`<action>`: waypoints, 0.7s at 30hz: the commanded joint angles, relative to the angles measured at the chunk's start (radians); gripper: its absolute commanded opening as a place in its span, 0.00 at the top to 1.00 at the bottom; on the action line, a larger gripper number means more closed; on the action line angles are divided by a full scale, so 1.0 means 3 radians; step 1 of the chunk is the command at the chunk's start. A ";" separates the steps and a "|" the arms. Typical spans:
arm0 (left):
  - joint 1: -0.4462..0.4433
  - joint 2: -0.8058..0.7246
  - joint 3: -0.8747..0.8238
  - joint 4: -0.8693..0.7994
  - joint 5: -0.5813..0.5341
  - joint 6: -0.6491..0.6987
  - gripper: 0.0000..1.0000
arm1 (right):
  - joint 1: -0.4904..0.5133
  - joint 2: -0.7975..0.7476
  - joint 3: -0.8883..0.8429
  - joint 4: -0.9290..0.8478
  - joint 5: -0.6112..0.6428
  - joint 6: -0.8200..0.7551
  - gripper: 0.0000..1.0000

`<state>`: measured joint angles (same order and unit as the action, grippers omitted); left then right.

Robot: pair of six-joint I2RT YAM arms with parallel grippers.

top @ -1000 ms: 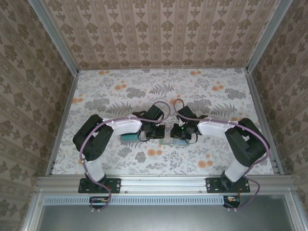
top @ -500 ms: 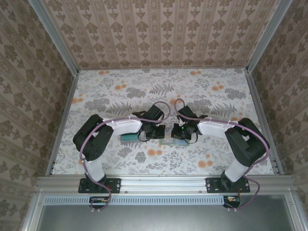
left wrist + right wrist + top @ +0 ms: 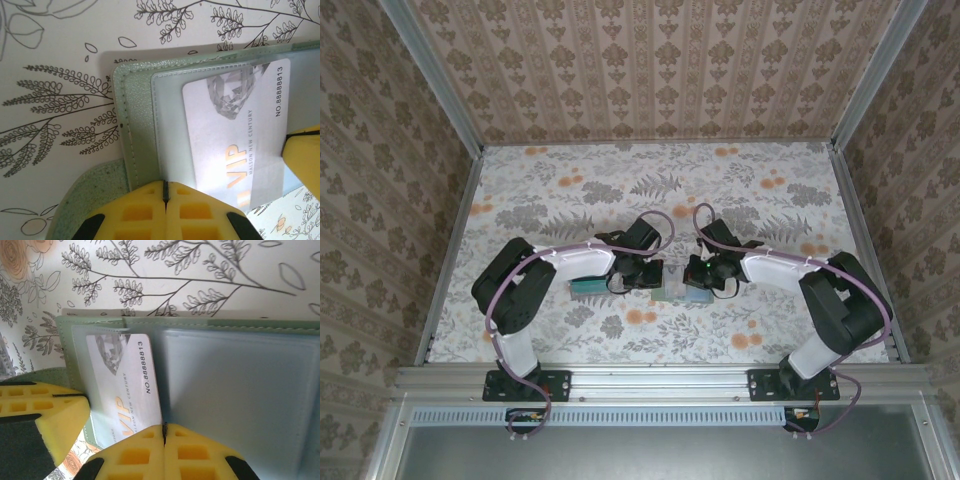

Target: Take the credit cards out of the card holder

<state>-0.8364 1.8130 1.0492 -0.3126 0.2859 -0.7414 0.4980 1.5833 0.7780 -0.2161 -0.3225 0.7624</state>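
Observation:
The card holder (image 3: 132, 115) (image 3: 235, 375) (image 3: 669, 294) lies open on the table, dull grey-green with clear sleeves. A pale credit card (image 3: 235, 145) (image 3: 127, 385) marked VIP sits in its left sleeve, with the near corner past the holder's edge. My left gripper (image 3: 164, 186) (image 3: 653, 275) is shut, its tips down on the sleeve's edge beside the stitched border. My right gripper (image 3: 164, 429) (image 3: 693, 275) is shut at the card's right edge, which runs into the seam between the pads. Each wrist view also catches the other gripper's yellow fingers (image 3: 302, 157) (image 3: 45, 415).
A small pile of teal cards (image 3: 588, 284) lies on the table just left of the left gripper. Both arms reach in low toward the middle of the floral table (image 3: 650, 190). Patterned walls stand on three sides.
The right gripper has closed and shifted slightly to the right with its arm. The left arm and the card holder have not moved.

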 commanded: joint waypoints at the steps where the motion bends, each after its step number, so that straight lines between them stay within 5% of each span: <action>1: 0.0002 0.0042 -0.0068 -0.0160 -0.0058 -0.0066 1.00 | -0.0019 -0.0079 -0.0050 -0.0124 0.0007 -0.0055 1.00; 8: -0.0004 0.0052 -0.0058 -0.0162 -0.0048 -0.0061 1.00 | -0.0015 -0.0021 -0.0065 0.0037 -0.0078 -0.0055 0.80; 21: -0.0023 0.0057 -0.0065 -0.0146 -0.0038 -0.0079 1.00 | -0.0008 0.0133 -0.0031 0.0132 -0.0212 -0.0117 0.79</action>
<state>-0.8364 1.8130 1.0492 -0.3126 0.2863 -0.7490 0.4950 1.6058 0.7685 -0.1894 -0.3531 0.7368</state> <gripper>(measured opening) 0.046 0.214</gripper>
